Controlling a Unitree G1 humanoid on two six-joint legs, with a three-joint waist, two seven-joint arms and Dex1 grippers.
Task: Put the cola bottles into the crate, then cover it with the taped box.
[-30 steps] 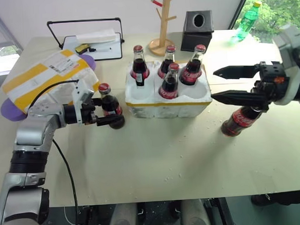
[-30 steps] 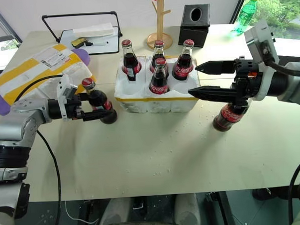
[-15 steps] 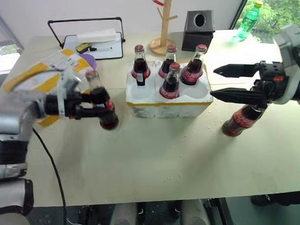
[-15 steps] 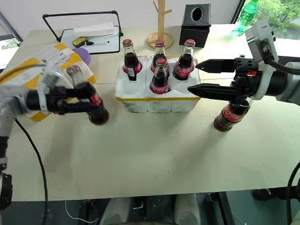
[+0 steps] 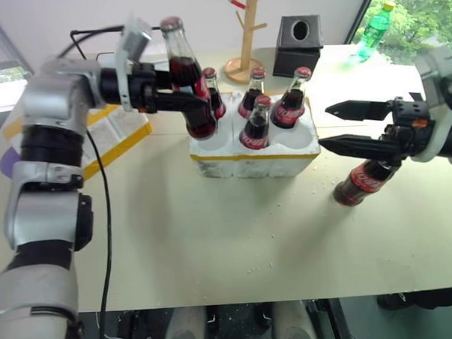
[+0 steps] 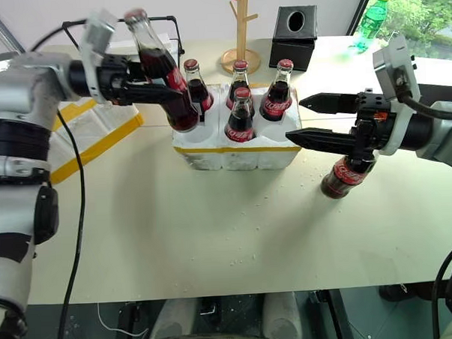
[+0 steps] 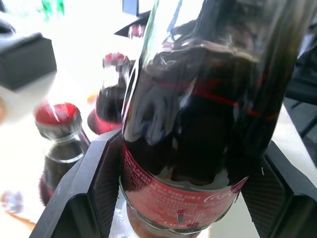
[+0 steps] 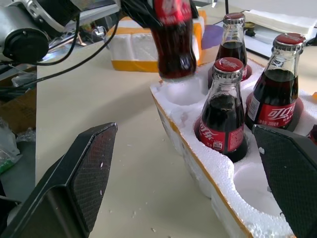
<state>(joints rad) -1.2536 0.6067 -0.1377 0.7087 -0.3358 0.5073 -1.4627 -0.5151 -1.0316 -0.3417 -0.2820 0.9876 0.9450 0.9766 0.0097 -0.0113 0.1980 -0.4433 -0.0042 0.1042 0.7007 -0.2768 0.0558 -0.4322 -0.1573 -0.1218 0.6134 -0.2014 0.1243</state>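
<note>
The right gripper (image 5: pixel 351 124) is hanging level over the table's (image 5: pixel 236 236) right side, fingers pointing in toward the crate (image 5: pixel 253 148), jaws standing wide apart and gripping nothing. Just below its lower finger, one cola bottle (image 5: pixel 364 180) is standing tilted on the tabletop, and I cannot tell whether the finger is touching it.

Across on the left, the left arm is reaching in from the side with the forearm level, and the left gripper (image 5: pixel 183 85) is clamping a bottle (image 5: pixel 186 77) by its body, fingers on either side of the glass. That bottle is leaning, its red cap tipped back toward the arm, its base hanging right above the crate's near-left well.

Counting bottles: six in all. Four are sitting in the crate, one is riding in the left gripper, one is out on the table at right. Two wells are sitting empty.

Further back on the left, the taped box (image 5: pixel 119 125) is lying on the table behind the left arm.
</note>
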